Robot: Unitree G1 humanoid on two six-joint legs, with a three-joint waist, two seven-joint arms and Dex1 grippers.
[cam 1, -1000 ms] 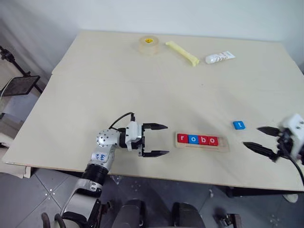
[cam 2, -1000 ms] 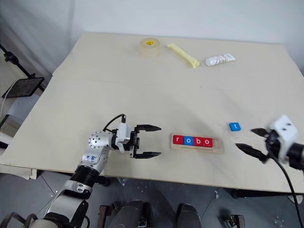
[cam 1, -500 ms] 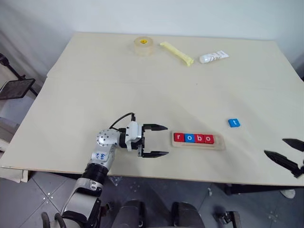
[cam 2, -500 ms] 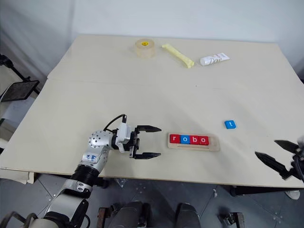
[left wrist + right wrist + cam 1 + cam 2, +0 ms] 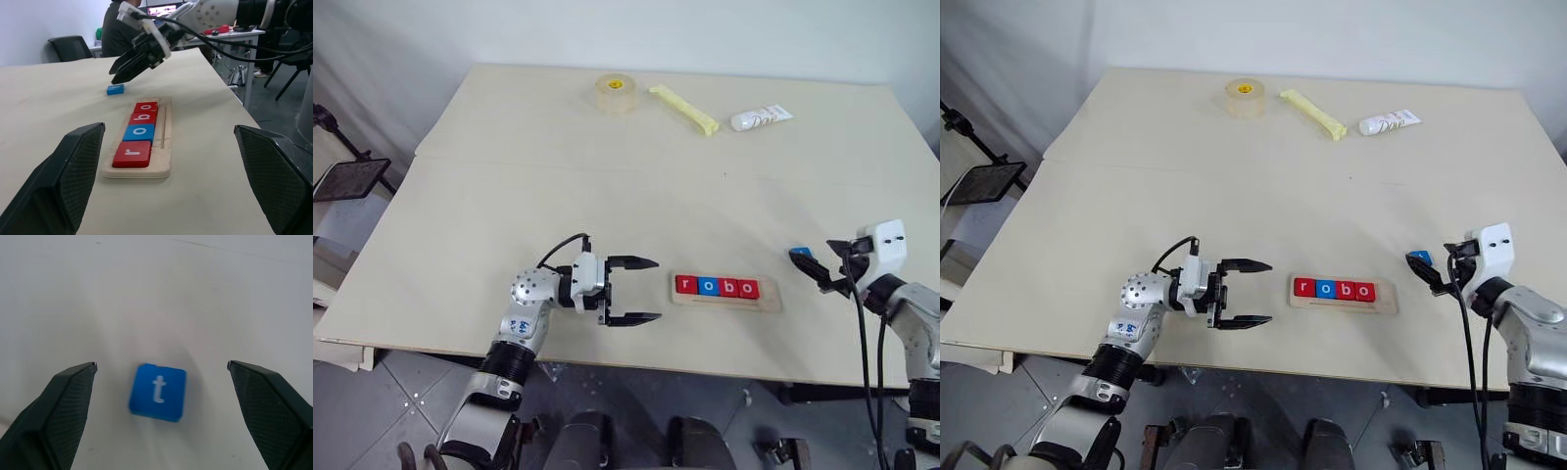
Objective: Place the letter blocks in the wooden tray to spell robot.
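The blue t tile (image 5: 158, 392) lies flat on the table (image 5: 607, 186), to the right of the tray (image 5: 725, 293) and apart from it, with the right gripper (image 5: 161, 377) spread wide on either side of it and not touching it. The tray holds four tiles reading r, o, b, o, with its last slot at the right end bare. The tile looks light, stiff and thin, likely smooth-faced, so it may slide on the table if nudged; the sound hold is across two opposite edges, fingertips low against the table. The left gripper (image 5: 636, 290) hangs spread and empty, just left of the tray. The right wrist view shows the white t and how the tile sits between the fingers (image 5: 58, 406); the head views show only a sliver of it behind that gripper. The left wrist view shows the tray's groove beside the tiles
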